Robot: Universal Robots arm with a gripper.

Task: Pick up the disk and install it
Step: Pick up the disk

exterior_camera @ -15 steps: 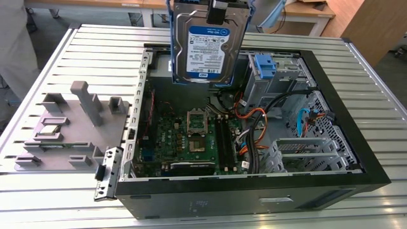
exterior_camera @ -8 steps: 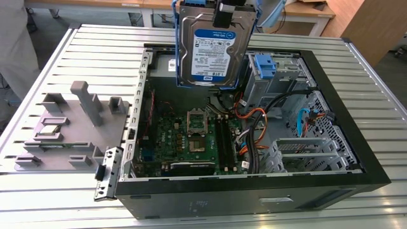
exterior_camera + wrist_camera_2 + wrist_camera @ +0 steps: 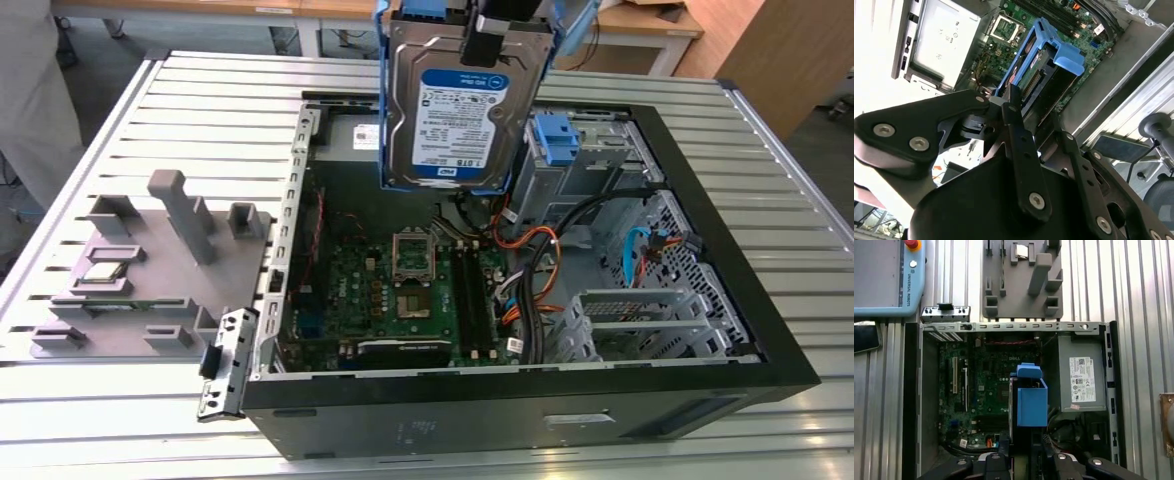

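The disk (image 3: 454,105), a silver drive with a white-and-blue label in a blue carrier frame, hangs upright in the air above the open computer case (image 3: 534,400). My gripper (image 3: 497,45) is shut on its upper edge. In the second wrist view the two black fingers (image 3: 1016,125) clamp the disk (image 3: 1041,75) from both sides, with the motherboard below it. The first wrist view shows the blue carrier (image 3: 1031,400) edge-on over the case's middle, next to the grey power-supply box (image 3: 1081,375).
Inside the case lie the motherboard (image 3: 400,290), cables and a drive bay with a lone blue bracket (image 3: 558,140). A grey fixture block (image 3: 147,250) sits on the slatted metal table (image 3: 80,400) at the exterior view's left. A teach pendant (image 3: 884,275) lies beside the case.
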